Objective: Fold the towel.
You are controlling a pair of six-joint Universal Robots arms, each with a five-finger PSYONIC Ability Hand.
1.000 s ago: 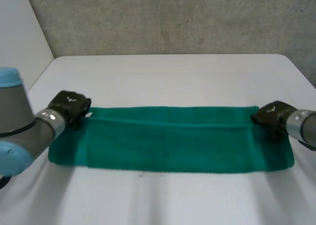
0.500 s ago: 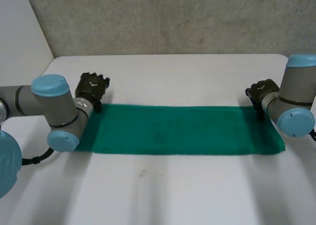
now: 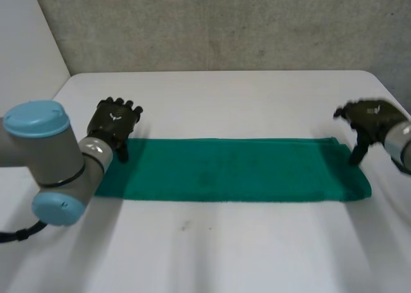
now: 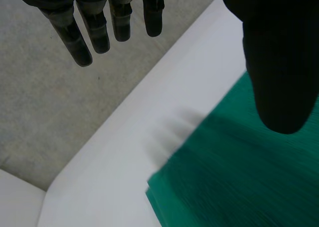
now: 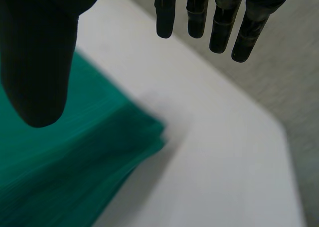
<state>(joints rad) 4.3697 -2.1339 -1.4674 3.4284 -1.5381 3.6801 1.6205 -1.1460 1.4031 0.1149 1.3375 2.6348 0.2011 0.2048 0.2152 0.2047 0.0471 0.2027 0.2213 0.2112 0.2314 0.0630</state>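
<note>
Towel – green, lies flat on the white table as a long narrow band running across in front of the robot. Stacked edges at its end corners in both wrist views suggest it is already doubled lengthwise.

Left hand – above the towel's far left corner, just off the cloth. Its fingers are straight and spread away from the thumb, with nothing between them: open and empty.

Right hand – near the far right corner, raised off the table. Its fingers are straight with the thumb held apart. Also open and empty.

Handling, as a judgement: soft, light, limp terry. It will sag and drape as soon as it is lifted, and it cannot be pushed into shape by one edge. The pile should give good friction, so slipping is unlikely, but a shallow pinch may catch only the top layer and peel the fold open.

Where to grip: at one short end, pinching both corners through all layers. Then carry that end over to the other short end, keeping the cloth low so that it lays down without wrinkling.
</note>
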